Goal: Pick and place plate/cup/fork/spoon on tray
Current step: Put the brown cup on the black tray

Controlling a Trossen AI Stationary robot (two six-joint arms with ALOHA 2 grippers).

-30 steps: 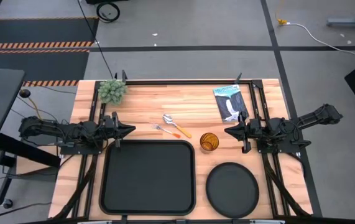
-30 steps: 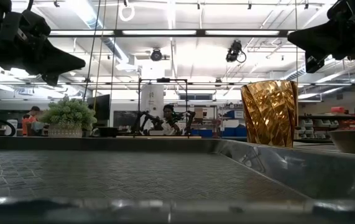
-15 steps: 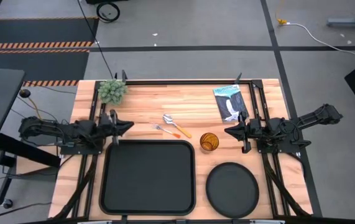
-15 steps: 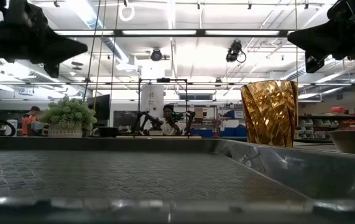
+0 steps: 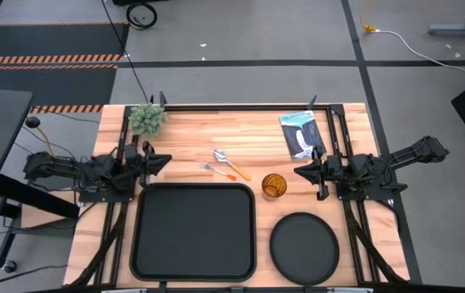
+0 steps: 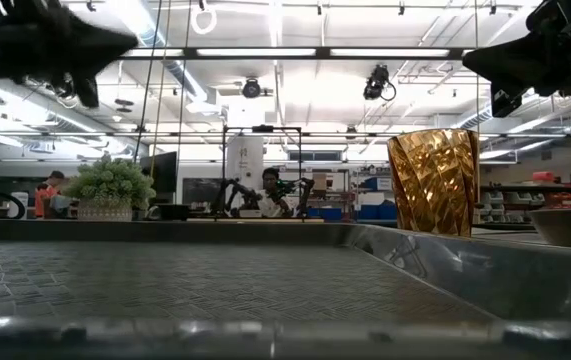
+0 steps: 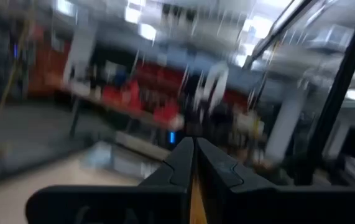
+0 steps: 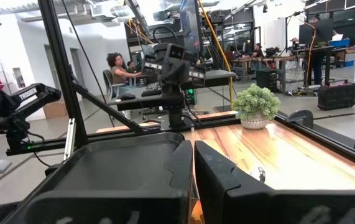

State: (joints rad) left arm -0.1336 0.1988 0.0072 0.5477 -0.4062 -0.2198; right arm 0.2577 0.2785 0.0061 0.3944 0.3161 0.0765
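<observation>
Both closed, empty hands, left hand (image 5: 165, 159) and right hand (image 5: 299, 172), hover; a careless reach could topple the cup (image 5: 274, 185) beside the empty tray (image 5: 195, 231).

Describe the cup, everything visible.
The cup is a small round amber-orange tumbler, translucent, with a faceted, twisted surface that shows clearly in the low view. It stands upright and open-topped on the wooden table, right of the tray and just above the plate, touching neither as far as the high view shows. It looks empty. No gripper touches it.
</observation>
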